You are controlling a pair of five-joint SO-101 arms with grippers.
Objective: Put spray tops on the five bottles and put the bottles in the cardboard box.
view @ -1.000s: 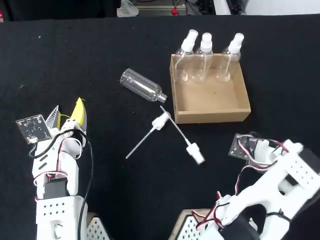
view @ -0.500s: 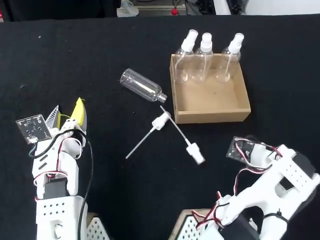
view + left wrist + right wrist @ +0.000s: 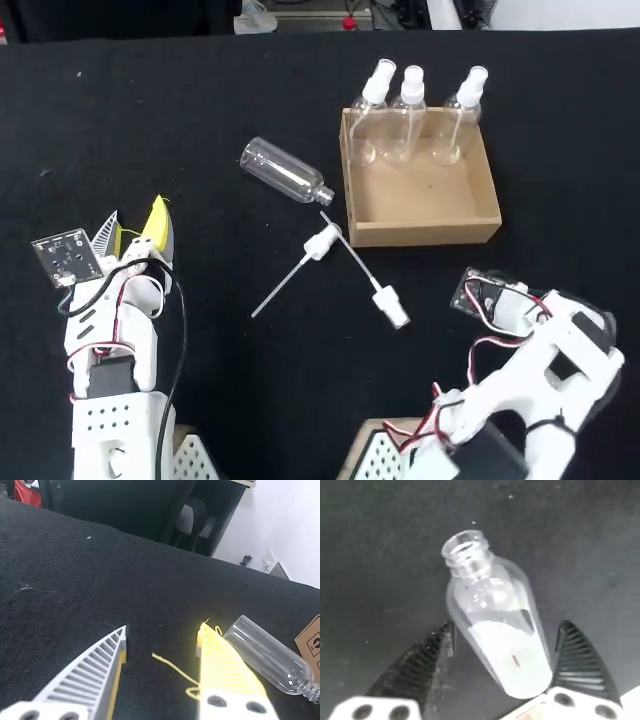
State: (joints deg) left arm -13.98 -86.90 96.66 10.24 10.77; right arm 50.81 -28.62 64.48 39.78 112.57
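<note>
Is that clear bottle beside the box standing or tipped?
Tipped: the bottle lies on its side, bare neck toward the cardboard box.

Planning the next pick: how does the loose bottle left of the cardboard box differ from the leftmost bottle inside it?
The loose bottle lies on its side on the table; the leftmost boxed bottle stands upright in the cardboard box. The loose bottle has a bare neck; the boxed one carries a white spray top. Both are clear.

— Where's the high view?
— Overhead, looking down on the black table [image 3: 200, 90] from the robot's side.
— And the wrists?
— Left looks low and nearly level past the left gripper [image 3: 163, 626], and shares the lying bottle [image 3: 272, 657] with overhead. Right stares straight down, very close, over the right gripper [image 3: 508, 624].
</note>
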